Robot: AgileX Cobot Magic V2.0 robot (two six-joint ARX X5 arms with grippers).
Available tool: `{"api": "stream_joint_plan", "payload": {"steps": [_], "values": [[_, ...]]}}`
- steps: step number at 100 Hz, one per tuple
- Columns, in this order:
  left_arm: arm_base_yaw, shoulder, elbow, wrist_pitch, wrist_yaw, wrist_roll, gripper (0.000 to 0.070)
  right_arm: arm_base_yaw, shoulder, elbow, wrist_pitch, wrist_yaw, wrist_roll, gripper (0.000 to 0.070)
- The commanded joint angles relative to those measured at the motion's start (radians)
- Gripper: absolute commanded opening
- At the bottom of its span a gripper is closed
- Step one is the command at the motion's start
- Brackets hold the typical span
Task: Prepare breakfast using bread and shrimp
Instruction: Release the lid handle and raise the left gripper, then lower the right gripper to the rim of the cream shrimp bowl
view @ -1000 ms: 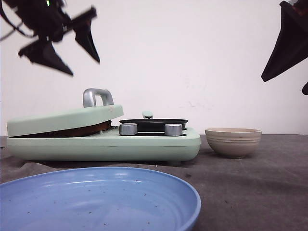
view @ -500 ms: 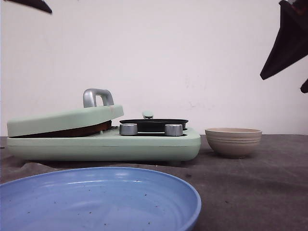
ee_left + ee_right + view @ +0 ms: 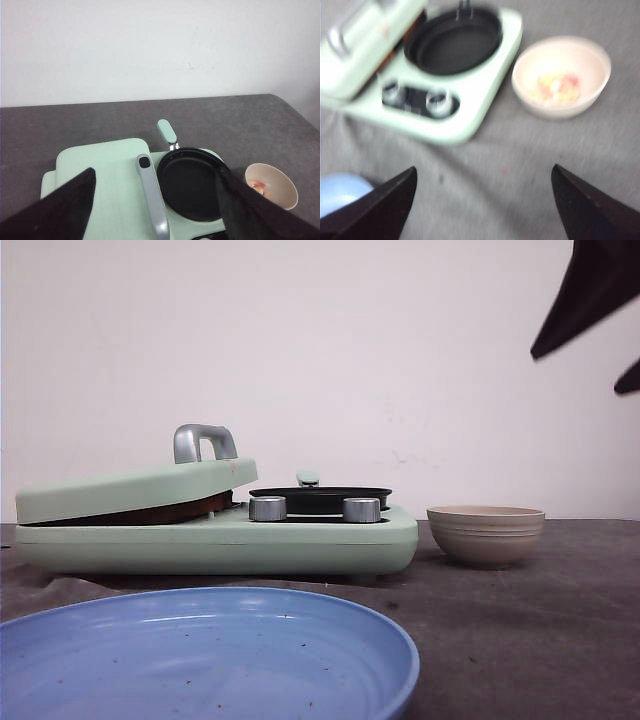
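The shrimp (image 3: pixel 555 85) lies in a beige bowl (image 3: pixel 485 534) to the right of the mint-green breakfast maker (image 3: pixel 215 540). The bread is hidden. The maker's lid (image 3: pixel 107 185) is down, with a grey handle (image 3: pixel 152 195) on top. Its round black pan (image 3: pixel 192 182) is empty. My left gripper (image 3: pixel 156 172) hangs open high above the maker, out of the front view. Open as well, my right gripper (image 3: pixel 484 168) is high over the cloth in front of the bowl; its fingers (image 3: pixel 590 290) show at the upper right of the front view.
A large blue plate (image 3: pixel 200 655) sits nearest the camera, in front of the maker. Two silver knobs (image 3: pixel 267 508) face forward on the maker. A grey cloth (image 3: pixel 520 175) covers the table. A white wall stands behind.
The left gripper has risen out of the front view. The right gripper has lifted a little higher. The maker, bowl and plate have not moved.
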Motion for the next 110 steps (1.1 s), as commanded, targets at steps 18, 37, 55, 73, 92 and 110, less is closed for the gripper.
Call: {"api": "stream_joint_plan", "payload": {"steps": [18,37,55,73,92,110], "values": [[-0.001,-0.108,-0.154,0.093,-0.003,0.016,0.0400,-0.050,0.095,0.171,-0.071,-0.024,0.008,0.0519],[-0.001,-0.251,-0.345,0.188,-0.008,0.006,0.0400,-0.097,0.242,0.330,-0.155,-0.057,-0.008,0.0519],[-0.001,-0.378,-0.480,0.182,-0.027,0.006,0.0399,-0.148,0.412,0.480,-0.237,-0.091,-0.027,0.0519],[-0.001,-0.507,-0.584,0.176,-0.079,0.006,0.0393,-0.201,0.592,0.614,-0.306,-0.116,-0.052,0.0519],[-0.001,-0.624,-0.652,0.116,-0.132,0.006,0.0393,-0.246,0.761,0.715,-0.318,-0.115,-0.069,0.0519],[-0.001,-0.698,-0.680,0.049,-0.155,0.011,0.0393,-0.272,0.904,0.779,-0.303,-0.105,-0.090,0.0519]]}}
